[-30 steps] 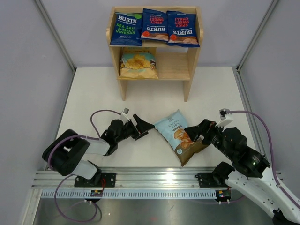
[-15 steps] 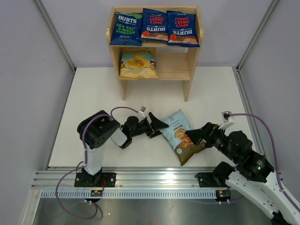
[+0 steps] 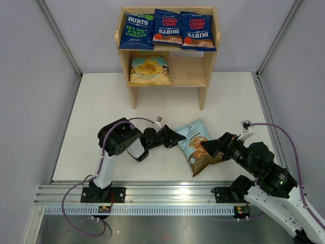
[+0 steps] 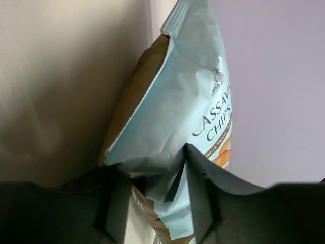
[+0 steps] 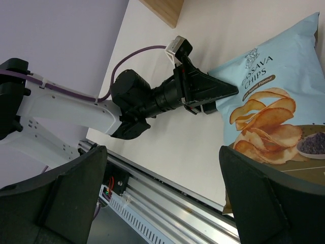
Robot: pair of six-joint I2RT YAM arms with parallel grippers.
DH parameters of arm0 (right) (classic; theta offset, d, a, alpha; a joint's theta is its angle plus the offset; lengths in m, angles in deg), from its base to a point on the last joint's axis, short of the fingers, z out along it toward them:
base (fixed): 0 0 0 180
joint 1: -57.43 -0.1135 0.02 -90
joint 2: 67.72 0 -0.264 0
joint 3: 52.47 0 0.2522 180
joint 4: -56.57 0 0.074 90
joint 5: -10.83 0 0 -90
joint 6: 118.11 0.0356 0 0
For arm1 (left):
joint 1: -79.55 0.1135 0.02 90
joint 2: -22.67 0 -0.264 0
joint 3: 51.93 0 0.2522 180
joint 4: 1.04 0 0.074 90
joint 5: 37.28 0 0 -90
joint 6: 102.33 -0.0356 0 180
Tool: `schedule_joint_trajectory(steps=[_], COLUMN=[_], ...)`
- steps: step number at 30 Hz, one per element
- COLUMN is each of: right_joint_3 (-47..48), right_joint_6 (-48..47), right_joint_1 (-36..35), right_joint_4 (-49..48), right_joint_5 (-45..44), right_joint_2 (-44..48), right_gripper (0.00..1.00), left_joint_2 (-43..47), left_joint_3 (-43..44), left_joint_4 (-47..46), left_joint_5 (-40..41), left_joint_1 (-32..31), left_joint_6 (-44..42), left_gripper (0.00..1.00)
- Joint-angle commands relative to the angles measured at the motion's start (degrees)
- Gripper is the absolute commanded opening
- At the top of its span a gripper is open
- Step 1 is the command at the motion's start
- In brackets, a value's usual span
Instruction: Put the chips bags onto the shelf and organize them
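Observation:
A light-blue and brown chips bag [image 3: 199,147] lies flat on the white table between my two arms. My left gripper [image 3: 179,137] is closing on its left sealed edge; in the left wrist view the crimped edge of the bag [image 4: 177,101] sits in the left gripper [image 4: 155,168]. My right gripper [image 3: 213,147] stands open at the bag's right side, holding nothing; its view shows the bag [image 5: 274,117] beside the right gripper [image 5: 162,157]. The wooden shelf [image 3: 209,56] holds three dark-blue Burts bags [image 3: 168,28] on top and a tan-yellow bag [image 3: 149,70] on the lower tier's left.
An aluminium rail [image 3: 167,195] carrying both arm bases runs along the near table edge. Grey enclosure walls [image 3: 35,91] close in the left, right and back. The lower tier's right half [image 3: 188,71] is bare wood. A purple cable [image 3: 137,121] loops over the left arm.
My left arm reached right to the light-blue bag and its jaws began closing on the bag's left edge. The bag shifted and turned slightly. The right gripper moved only slightly and stayed open.

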Motion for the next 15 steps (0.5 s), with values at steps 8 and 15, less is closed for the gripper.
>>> schedule_joint_trajectory(steps=[8,15], right_joint_3=[-0.83,-4.26], right_joint_6=[1.01,3.56], right_joint_1=[0.22,0.23], right_joint_4=[-0.59,-2.17], right_joint_5=[-1.27,-2.58], right_joint_2=[0.75,-2.15], right_gripper=[0.99,1.0], left_joint_2=[4.92,14.07], left_joint_3=[-8.64,-18.05], left_joint_4=[-20.77,-20.86], left_joint_5=[9.54,17.98], left_joint_1=[-0.61,-0.44], left_joint_6=[-2.14,-1.1], left_gripper=[0.2,0.1])
